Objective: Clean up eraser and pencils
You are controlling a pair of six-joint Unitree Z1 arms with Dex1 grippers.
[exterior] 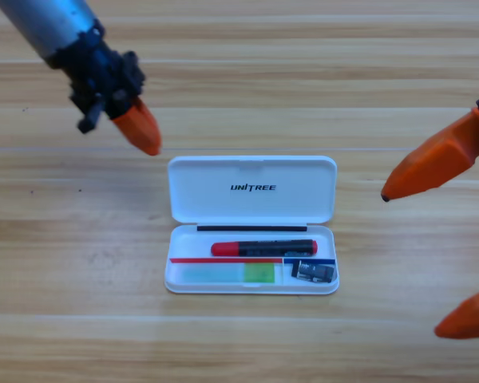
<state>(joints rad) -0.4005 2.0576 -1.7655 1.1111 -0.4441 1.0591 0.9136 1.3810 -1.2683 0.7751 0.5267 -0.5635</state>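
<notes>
A white case (pixel 199 195) lies open in the middle of the table with its lid folded back. Inside it the black pencil (pixel 255 247) with a red cap lies lengthwise in the upper part. Below it, along the front wall, is the light green ruler (pixel 259 274). The small black eraser (pixel 314 273) sits in the case's front right corner. My left gripper (pixel 146 140) hovers up and left of the lid, jaws together, holding nothing. At the right edge my right gripper (pixel 411 265) is open wide and empty, one jaw level with the lid and the other near the lower right corner.
Bare wooden table surrounds the case on all sides. The left arm comes in from the top left corner.
</notes>
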